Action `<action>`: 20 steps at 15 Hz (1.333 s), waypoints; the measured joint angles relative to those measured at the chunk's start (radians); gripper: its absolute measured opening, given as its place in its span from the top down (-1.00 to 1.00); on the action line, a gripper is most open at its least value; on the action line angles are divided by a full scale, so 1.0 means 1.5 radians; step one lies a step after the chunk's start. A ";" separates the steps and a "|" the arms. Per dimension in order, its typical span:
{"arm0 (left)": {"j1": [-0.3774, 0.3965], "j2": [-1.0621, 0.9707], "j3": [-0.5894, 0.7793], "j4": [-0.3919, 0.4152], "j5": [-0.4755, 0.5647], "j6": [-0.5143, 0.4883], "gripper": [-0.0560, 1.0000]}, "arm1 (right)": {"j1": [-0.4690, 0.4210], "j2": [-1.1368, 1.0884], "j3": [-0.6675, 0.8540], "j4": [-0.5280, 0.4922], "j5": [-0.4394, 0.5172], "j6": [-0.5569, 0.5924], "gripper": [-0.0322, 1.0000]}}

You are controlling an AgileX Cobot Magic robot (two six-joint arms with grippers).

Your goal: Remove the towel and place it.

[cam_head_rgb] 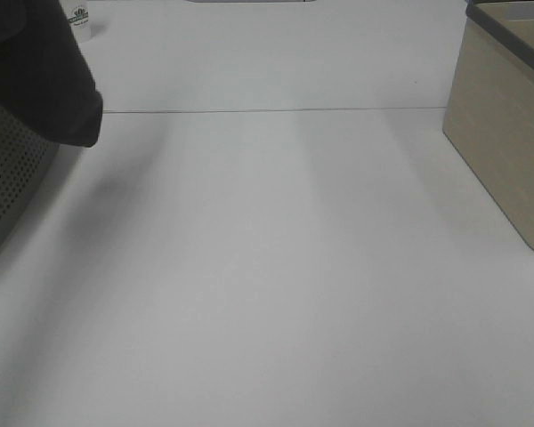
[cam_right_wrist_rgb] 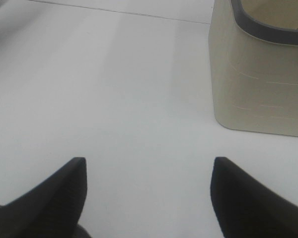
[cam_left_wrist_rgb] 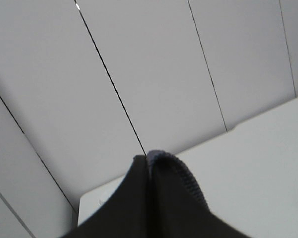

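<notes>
**One towel held aloft at the far left, one end effector spread over the bare desk**

We count one dark charcoal-grey terry cloth towel [cam_head_rgb: 37, 71]. It hangs in the air at the far-left corner of the high view, and its lower edge droops over the one dark grey perforated basket [cam_head_rgb: 7, 182] at the left edge. The towel does not touch the white desk [cam_head_rgb: 276, 267].

In the left wrist view, the left end effector [cam_left_wrist_rgb: 149, 166] is pressed together on the towel [cam_left_wrist_rgb: 184, 198]. One smooth black finger [cam_left_wrist_rgb: 126, 203] lies flat against a folded, stitched hem with no gap between them. Pale wall panels fill the rest of that view.

The right end effector [cam_right_wrist_rgb: 149, 173] is spread wide. Its two black fingers [cam_right_wrist_rgb: 64, 193] stand well apart above the desk [cam_right_wrist_rgb: 114, 89] with nothing between them.

We see one beige box-shaped bin with a dark rim [cam_head_rgb: 507, 133] at the right edge, well apart from the towel. The right wrist view shows the bin [cam_right_wrist_rgb: 258, 84] ahead of the right end effector.

One small white bottle with a dark label [cam_head_rgb: 78, 20] stands at the far edge, just beside the towel.
</notes>
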 joint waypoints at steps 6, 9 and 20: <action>-0.007 0.017 0.000 -0.001 0.136 -0.067 0.89 | 0.000 0.000 0.000 0.002 0.000 0.000 -0.41; -0.045 0.037 0.000 -0.001 0.169 -0.078 0.89 | 0.000 0.000 0.000 0.005 0.000 0.000 -0.41; -0.188 0.170 0.000 0.114 0.279 -0.333 0.89 | 0.000 0.000 0.000 0.067 -0.003 -0.006 -0.41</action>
